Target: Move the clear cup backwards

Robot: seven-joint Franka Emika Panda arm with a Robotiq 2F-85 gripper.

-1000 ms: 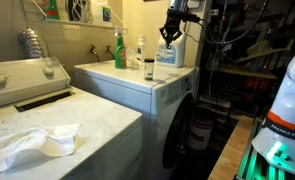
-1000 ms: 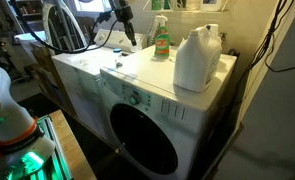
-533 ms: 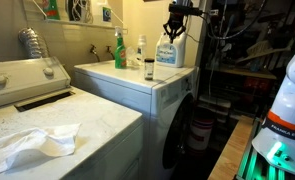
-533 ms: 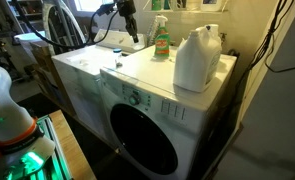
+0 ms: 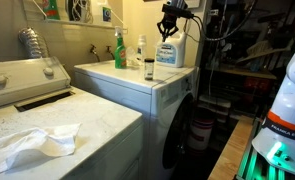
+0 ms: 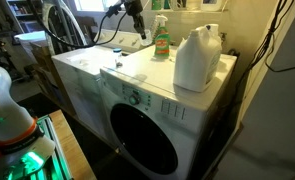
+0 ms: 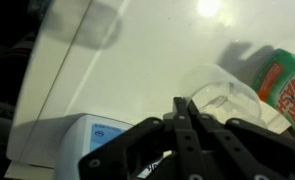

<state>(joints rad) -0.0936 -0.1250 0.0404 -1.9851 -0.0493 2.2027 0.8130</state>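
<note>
The clear jar [image 5: 149, 68] is small and short with a dark upper part. It stands on the washer top [image 5: 137, 82] between a taller green spray bottle with a pale top [image 5: 140, 52] and a big white jug [image 5: 168, 53]. My gripper [image 5: 168, 30] hangs in the air above the washer top and to the right of the jar, touching nothing but the clear cup. In the wrist view its fingers [image 7: 184, 105] are closed on the thin wall of a clear cup. A see-through rounded thing [image 7: 225, 95] lies just beyond the fingertips; it is the cup. In an exterior view the gripper [image 6: 138, 18] is high over the washer's back.
A green spray bottle [image 5: 118, 50] stands at the back of the washer top, also in an exterior view [image 6: 161, 40] and the wrist view [image 7: 287, 90]. The white jug [image 6: 197, 58] is near the right edge. A second machine with a cloth [image 5: 32, 143] is in front.
My gripper has risen away from the washer top and drifted a little toward the back. The jar and bottles have not moved.
</note>
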